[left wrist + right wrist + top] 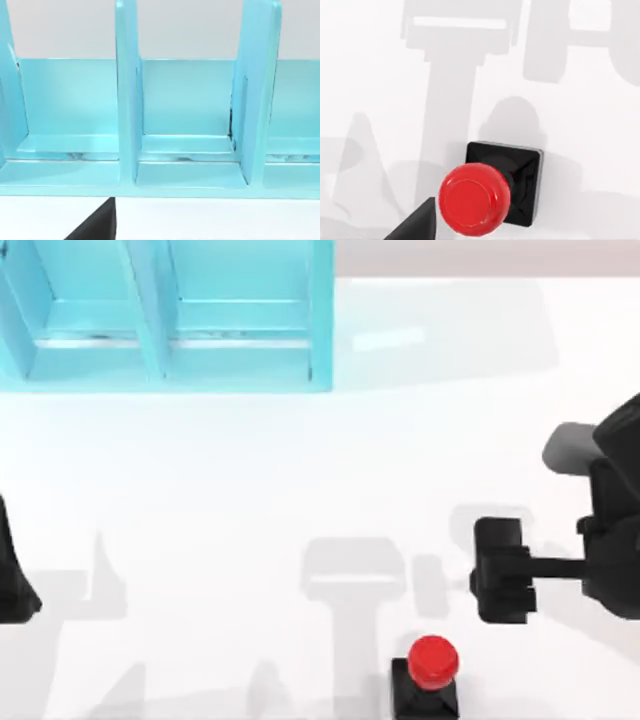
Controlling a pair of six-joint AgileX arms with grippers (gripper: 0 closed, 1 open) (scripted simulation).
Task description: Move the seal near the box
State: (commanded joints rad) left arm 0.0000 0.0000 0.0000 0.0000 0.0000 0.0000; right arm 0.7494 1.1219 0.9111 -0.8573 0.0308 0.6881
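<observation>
The seal, a glossy red round knob on a black square base, stands upright near the table's front edge, right of centre. The right wrist view looks down on the seal from close by. My right gripper hovers just behind it and to its right, apart from it, open with nothing between its fingers. The box, a light blue open rack with upright dividers, stands at the back left and spans the left wrist view as the same box. My left gripper is parked at the left edge.
Between the box and the seal lies the bare white tabletop, crossed by grey shadows of the arms. The right arm's dark body occupies the right edge.
</observation>
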